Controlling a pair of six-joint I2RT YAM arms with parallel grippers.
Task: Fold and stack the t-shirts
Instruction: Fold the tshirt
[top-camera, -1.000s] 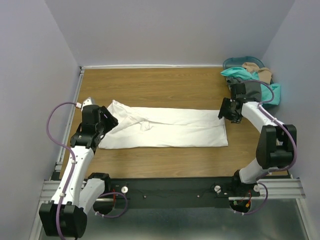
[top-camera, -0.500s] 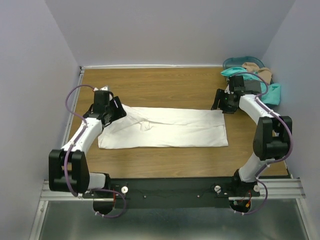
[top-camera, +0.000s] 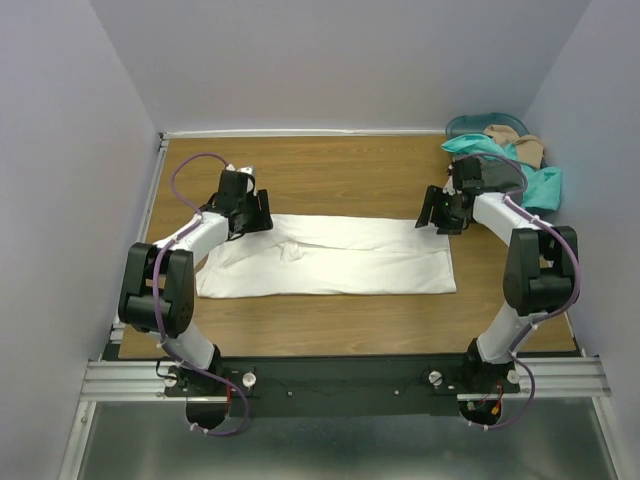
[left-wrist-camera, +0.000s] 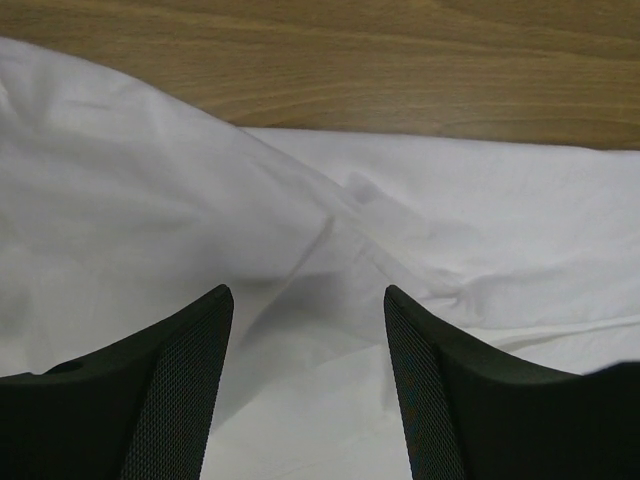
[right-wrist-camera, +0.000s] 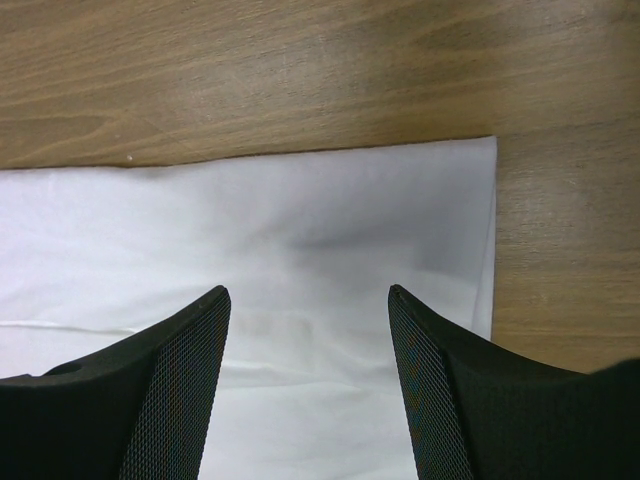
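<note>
a: where is the white t-shirt (top-camera: 330, 258)?
b: it lies flat on the wooden surface (top-camera: 330, 165), folded into a long band running left to right. there are a few creases near its left end.
a: and the left hand (top-camera: 257, 213)?
b: it hangs over the shirt's far left corner. seen from the left wrist, its two fingers (left-wrist-camera: 190, 380) stand well apart, with only white cloth under the gap. it holds nothing.
a: does it touch the cloth?
b: i cannot tell. there is a soft shadow on the fabric between the fingers, no more.
a: the right hand (top-camera: 430, 210)?
b: it is over the shirt's far right corner, spread wide and empty too. seen from the right wrist, the shirt's far edge and right edge meet in a neat corner just beyond its fingers (right-wrist-camera: 180, 390), with bare wood past both edges.
a: the other shirts?
b: they sit in a loose heap beyond the white t-shirt's right end, apart from it, by the right wall. a teal t-shirt (top-camera: 478, 150) lies on the side nearest the white one, a tan t-shirt (top-camera: 520, 143) is behind it, and a dark grey t-shirt (top-camera: 508, 183) shows partly behind the right arm.
a: is that a basket (top-camera: 468, 123)?
b: yes, a teal rim shows at the far side of the heap. the shirts cover most of it.
</note>
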